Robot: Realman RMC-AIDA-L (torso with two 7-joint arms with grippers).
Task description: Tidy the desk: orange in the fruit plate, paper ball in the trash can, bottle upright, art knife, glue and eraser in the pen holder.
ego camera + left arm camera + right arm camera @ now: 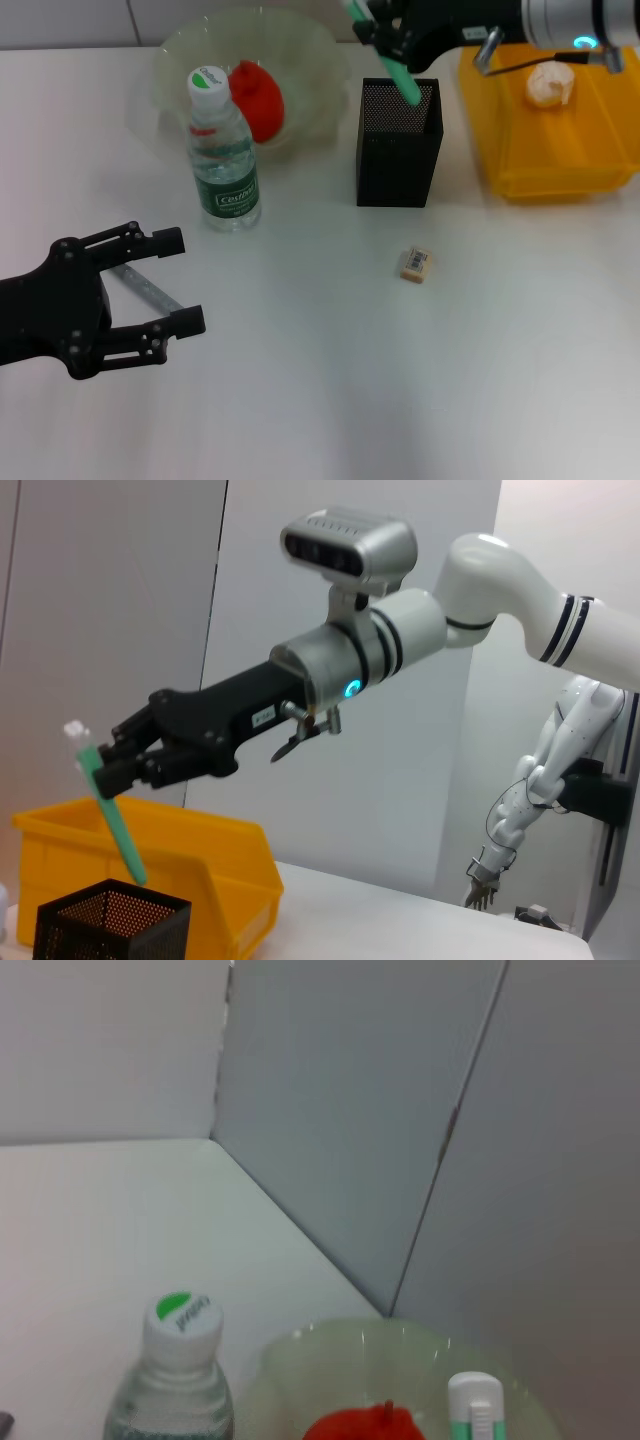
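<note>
I see the green stick's [395, 62] lower end above the pen holder [398, 150] | bottle [224, 160] covers part of the orange [258, 98] | left gripper [178, 282] overlaps a grey strip [150, 288] I can't identify | eraser [415, 264] label too small to read | right wrist view cuts off bottle and fruit plate [330, 1360]

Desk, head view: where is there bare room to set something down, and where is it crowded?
Free: the near stretch right of the left gripper and below the eraser; also the far-left corner. Crowded: the back row, where bottle, fruit plate, pen holder and trash can sit close together.
</note>
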